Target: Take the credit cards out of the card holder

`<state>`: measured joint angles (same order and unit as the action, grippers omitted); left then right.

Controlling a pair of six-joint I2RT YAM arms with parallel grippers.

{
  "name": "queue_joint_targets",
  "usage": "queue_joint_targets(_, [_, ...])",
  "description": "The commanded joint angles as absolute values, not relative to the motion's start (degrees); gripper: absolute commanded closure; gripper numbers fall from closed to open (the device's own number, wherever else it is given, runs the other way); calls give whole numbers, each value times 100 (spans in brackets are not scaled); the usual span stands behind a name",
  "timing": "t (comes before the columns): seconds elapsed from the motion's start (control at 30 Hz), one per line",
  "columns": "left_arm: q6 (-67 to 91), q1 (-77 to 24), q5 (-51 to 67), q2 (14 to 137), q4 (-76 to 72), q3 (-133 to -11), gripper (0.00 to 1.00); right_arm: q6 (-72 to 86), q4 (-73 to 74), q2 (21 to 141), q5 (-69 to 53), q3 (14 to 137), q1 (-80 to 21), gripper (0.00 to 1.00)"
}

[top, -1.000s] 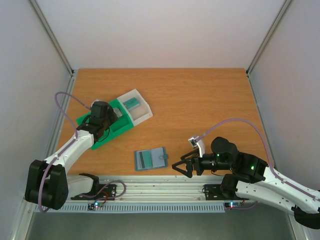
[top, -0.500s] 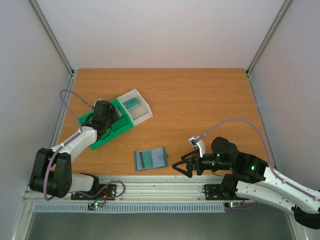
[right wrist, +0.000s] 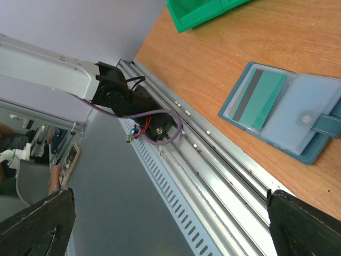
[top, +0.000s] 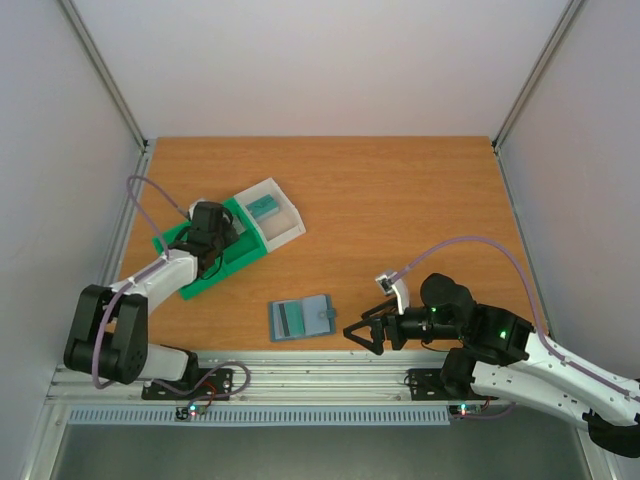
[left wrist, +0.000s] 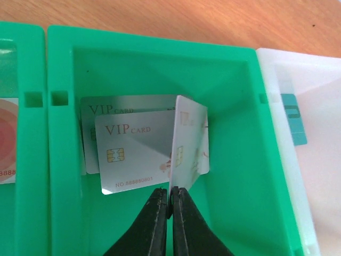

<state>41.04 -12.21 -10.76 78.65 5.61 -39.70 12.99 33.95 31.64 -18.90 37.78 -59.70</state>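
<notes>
Currently, the left gripper is pinching a credit card upright in the green tray near the surface's left edge; once released, it risks clinging or toppling. The right gripper is hovering open beside the card holder.

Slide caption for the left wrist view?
Left gripper pinches a whitish credit card upright in the green plastic tray, two silver VIP cards lying flat there.

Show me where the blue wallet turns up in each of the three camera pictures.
Top external: the card holder lies open low in the picture, just left of centre.
Left wrist: not in it.
Right wrist: upper right, lying open.
Shared landmark: the green tray, left of centre from above, filling the left wrist view, at the top edge of the right wrist view.
</notes>
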Motion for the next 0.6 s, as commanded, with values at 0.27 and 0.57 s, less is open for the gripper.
queue_joint_targets(0.27, [3861, -1195, -1412, 8187, 453, -4347, 90, 1349, 3423, 3173, -1803, 3888, -5950, 2])
queue_joint_targets(0.57, [3762, -1195, -1478, 8342, 875, -4730, 86, 1372, 3415, 3151, -1761, 3894, -5950, 1])
